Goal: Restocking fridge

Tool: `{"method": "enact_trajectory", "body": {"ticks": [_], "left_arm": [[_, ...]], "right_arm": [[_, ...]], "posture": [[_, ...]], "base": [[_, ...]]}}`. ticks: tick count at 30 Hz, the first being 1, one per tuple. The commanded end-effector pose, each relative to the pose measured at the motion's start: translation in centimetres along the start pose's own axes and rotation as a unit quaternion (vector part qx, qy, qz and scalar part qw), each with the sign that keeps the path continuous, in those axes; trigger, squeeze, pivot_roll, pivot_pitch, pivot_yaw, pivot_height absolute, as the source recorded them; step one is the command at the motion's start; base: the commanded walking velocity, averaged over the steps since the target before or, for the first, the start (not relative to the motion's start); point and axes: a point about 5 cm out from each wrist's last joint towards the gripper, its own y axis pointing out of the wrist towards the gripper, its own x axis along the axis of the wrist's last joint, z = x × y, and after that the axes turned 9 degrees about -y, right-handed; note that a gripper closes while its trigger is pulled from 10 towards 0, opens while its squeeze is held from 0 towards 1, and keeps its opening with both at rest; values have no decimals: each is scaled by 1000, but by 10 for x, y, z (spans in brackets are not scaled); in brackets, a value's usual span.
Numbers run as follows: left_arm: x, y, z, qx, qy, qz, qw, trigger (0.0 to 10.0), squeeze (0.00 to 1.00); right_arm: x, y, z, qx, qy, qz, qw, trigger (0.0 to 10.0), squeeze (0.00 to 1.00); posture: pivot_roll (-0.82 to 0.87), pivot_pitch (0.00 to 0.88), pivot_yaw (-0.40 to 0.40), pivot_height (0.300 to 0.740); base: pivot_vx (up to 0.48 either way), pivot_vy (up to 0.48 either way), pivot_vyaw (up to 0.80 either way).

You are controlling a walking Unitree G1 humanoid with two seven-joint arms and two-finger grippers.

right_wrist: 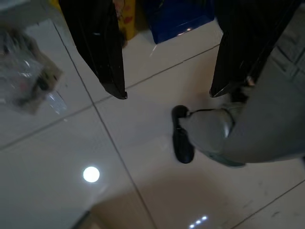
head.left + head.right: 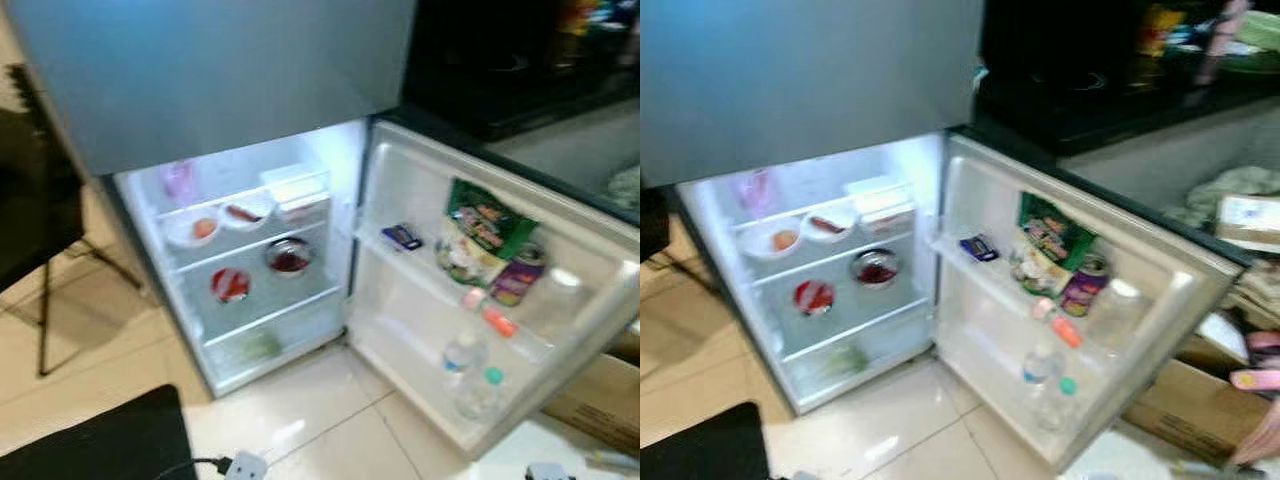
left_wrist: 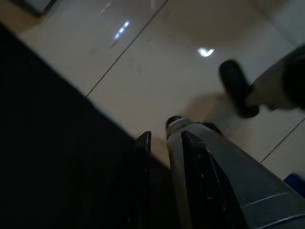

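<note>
The fridge (image 2: pixel 240 330) stands in front of me with its lower door (image 2: pixel 395 180) swung open to the right. Its lit shelves hold two white bowls (image 2: pixel 192 228), a dark bowl of red food (image 2: pixel 290 257), a red tub (image 2: pixel 230 285) and a white box (image 2: pixel 295 185). The door racks carry a green packet (image 2: pixel 490 225), a purple can (image 2: pixel 520 275), a small blue pack (image 2: pixel 402 236) and two water bottles (image 2: pixel 462 355). My right gripper (image 1: pixel 169 93) hangs open over the tiled floor. My left gripper (image 3: pixel 166 137) hangs low beside my leg, its fingers a little apart, holding nothing.
A black chair (image 2: pixel 30 200) stands to the left of the fridge. A black mat (image 2: pixel 110 440) lies on the floor near me. A cardboard box (image 2: pixel 600 400) sits behind the open door, under a dark counter (image 2: pixel 1120 90).
</note>
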Motion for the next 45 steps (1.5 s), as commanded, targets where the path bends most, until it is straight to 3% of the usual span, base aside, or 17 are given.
{"method": "enact_trajectory", "body": {"ticks": [1, 7, 11, 25, 35, 45], "left_arm": [[-8, -2, 1, 0, -17, 12, 1000, 10000, 0], [-9, -3, 8, 14, -17, 20, 1000, 10000, 0], [8, -1, 13, 19, -34, -12, 999, 10000, 0], [6, 0, 9, 19, -60, -4, 998, 10000, 0], [13, 2, 10, 19, -60, -11, 998, 10000, 0], [2, -1, 15, 25, -56, 8, 998, 10000, 0]], "right_arm": [[1, 2, 4, 1, 4, 1, 1000, 10000, 0], [0, 6, 15, 1, 20, -2, 1000, 10000, 0], [3, 9, 19, 1, 11, -3, 1000, 10000, 0], [15, 13, 19, -17, 30, -9, 999, 10000, 0], [9, 14, 27, -8, 31, 1, 999, 10000, 0], [5, 13, 28, -7, 38, 4, 999, 10000, 0]], "posture": [[-52, 0, -25, 740], [-58, 0, -12, 740], [-35, 0, -24, 740], [-41, 0, 4, 740], [-38, 0, 12, 740], [-25, 0, 18, 740]], "base": [[0, 0, -800], [0, 0, -800], [0, 0, 0], [0, 0, 0], [0, 0, 0], [0, 0, 0]]}}
